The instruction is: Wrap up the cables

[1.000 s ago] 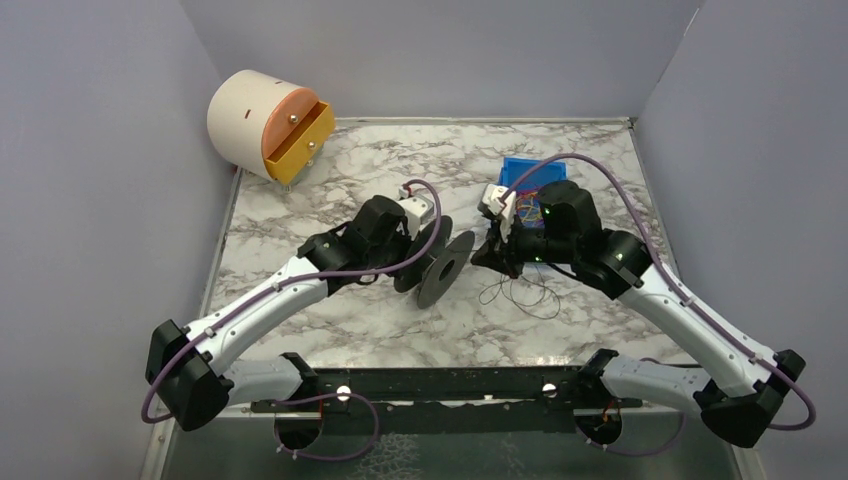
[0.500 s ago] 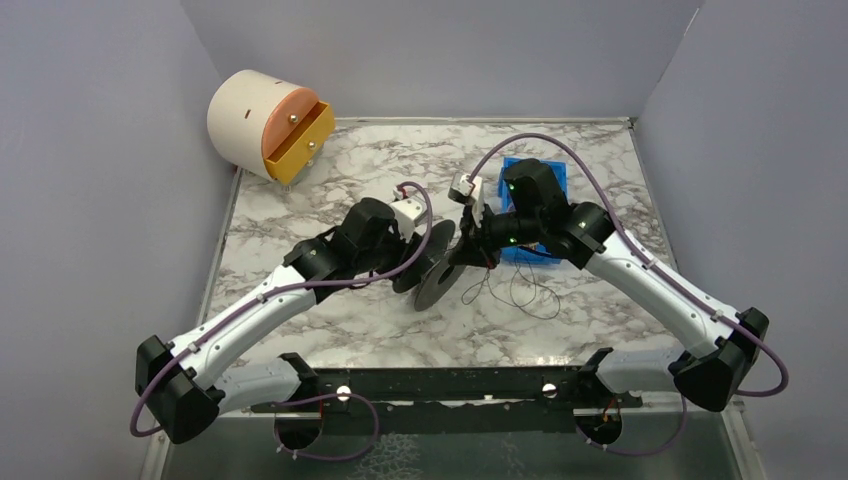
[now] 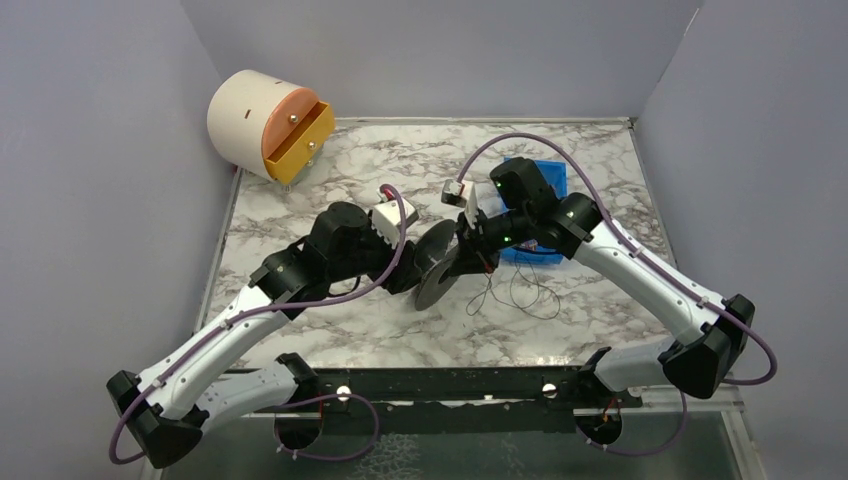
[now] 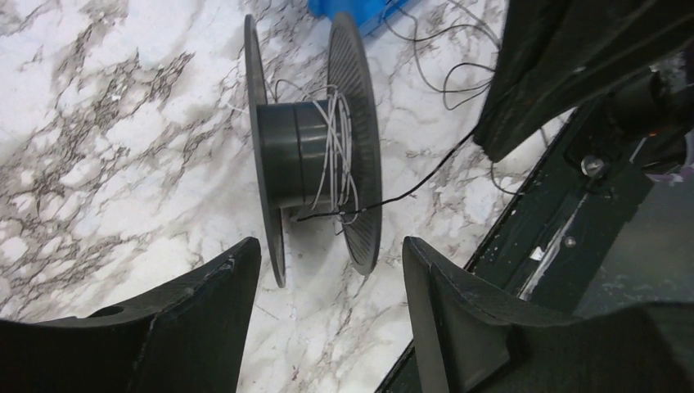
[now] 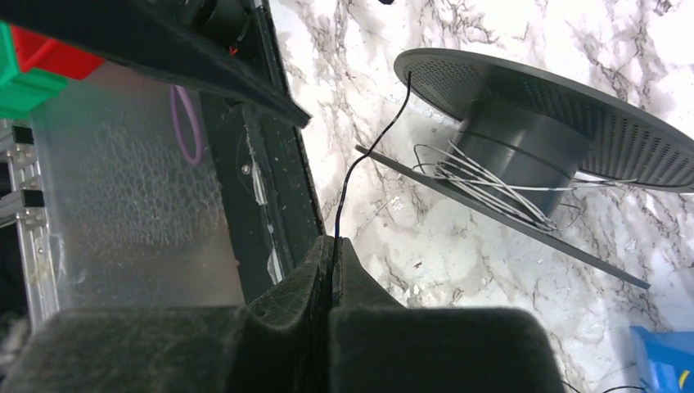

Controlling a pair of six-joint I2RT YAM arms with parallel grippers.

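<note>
A black spool (image 3: 440, 265) stands on its rims on the marble table, with thin white cable (image 4: 335, 155) wound on its hub. In the left wrist view the spool (image 4: 315, 155) sits just beyond my left gripper (image 4: 331, 262), whose jaws are open and empty, set back from the rims. My right gripper (image 5: 335, 246) is shut on a thin black cable (image 5: 360, 164) that runs up over the spool's rim (image 5: 524, 106). From above, the right gripper (image 3: 478, 252) is close beside the spool's right side. More black cable (image 3: 520, 290) lies in loose loops on the table.
A blue bin (image 3: 530, 215) lies half hidden behind the right arm. A cream drum with an open orange drawer (image 3: 265, 125) stands at the back left corner. Grey walls close in three sides. The black mounting rail (image 3: 440, 385) runs along the near edge.
My left gripper has opened, let go of the spool and drawn back from it. The right arm has swung left toward the spool, carrying the black cable.
</note>
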